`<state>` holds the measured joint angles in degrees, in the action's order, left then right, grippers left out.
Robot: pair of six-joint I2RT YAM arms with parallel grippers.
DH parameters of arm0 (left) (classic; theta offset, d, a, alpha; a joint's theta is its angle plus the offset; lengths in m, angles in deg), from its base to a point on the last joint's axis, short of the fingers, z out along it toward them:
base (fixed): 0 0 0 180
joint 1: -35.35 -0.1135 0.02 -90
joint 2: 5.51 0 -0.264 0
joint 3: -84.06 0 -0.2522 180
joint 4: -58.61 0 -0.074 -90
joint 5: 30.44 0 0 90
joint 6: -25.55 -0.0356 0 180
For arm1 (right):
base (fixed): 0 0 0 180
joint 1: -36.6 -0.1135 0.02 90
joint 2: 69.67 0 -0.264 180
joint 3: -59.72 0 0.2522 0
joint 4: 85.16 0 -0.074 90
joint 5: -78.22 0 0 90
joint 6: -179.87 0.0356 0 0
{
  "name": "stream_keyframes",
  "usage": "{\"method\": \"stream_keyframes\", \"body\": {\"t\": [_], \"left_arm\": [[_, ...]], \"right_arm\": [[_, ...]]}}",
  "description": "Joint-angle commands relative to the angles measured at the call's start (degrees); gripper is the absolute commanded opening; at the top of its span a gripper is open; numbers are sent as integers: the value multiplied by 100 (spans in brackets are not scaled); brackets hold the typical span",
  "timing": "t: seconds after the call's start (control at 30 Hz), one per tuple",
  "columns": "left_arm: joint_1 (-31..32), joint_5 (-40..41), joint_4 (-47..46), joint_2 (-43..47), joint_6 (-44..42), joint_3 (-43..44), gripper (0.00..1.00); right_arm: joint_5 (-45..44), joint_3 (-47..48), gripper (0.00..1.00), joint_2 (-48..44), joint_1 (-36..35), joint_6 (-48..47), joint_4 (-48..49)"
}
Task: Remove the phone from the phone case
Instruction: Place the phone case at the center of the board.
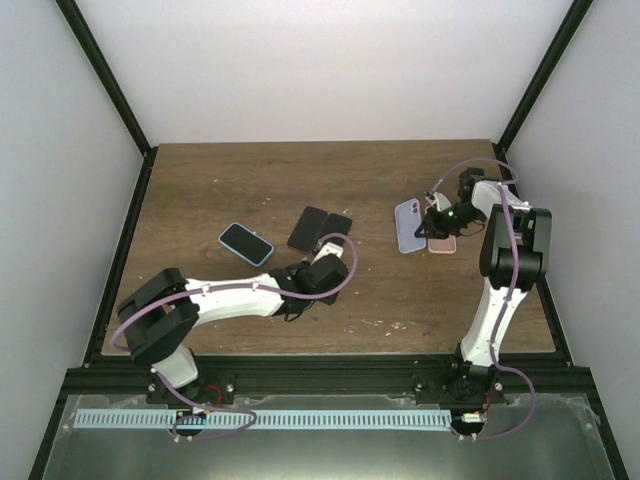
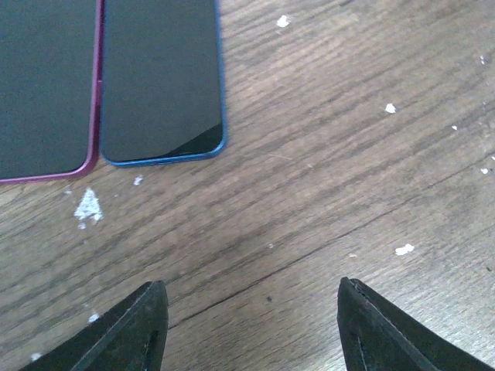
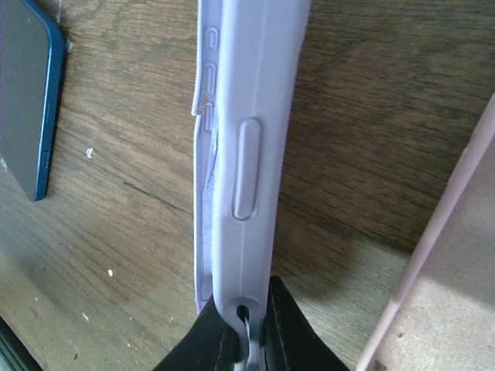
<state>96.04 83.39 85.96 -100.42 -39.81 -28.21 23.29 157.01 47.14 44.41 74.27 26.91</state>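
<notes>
Count on the table (image 1: 250,180): three phones, one lavender phone case (image 3: 247,116), one flat pink item (image 1: 443,244).

Two bare dark phones lie side by side near the centre, one magenta-edged phone (image 2: 46,85) and one blue-edged phone (image 2: 162,77), their long edges touching or nearly so. A teal-cased phone (image 1: 246,244) lies at 9 o'clock from them, apart.

The lavender phone case is at 3 o'clock from the pair, held at a tilt. The right gripper (image 3: 246,325) pinches its end between both fingers. Whether it contains a phone cannot be told. The pink item lies just beside it at 3 o'clock.

The left gripper (image 2: 251,309) is at 6 o'clock from the dark pair, fingers spread over bare wood, holding nothing. White flecks (image 2: 89,205) dot the wood.
</notes>
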Motion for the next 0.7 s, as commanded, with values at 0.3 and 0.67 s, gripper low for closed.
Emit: {"method": "stream_keyframes", "body": {"t": [0.3,0.67], "left_arm": [[-987,433,924,1209,1704,-600,80],[-2661,-296,1768,1421,2501,-239,92]], "right_arm": [[-447,-575,25,-797,133,181,622],[-566,-1132,44,-2090,150,-17,798]]}}
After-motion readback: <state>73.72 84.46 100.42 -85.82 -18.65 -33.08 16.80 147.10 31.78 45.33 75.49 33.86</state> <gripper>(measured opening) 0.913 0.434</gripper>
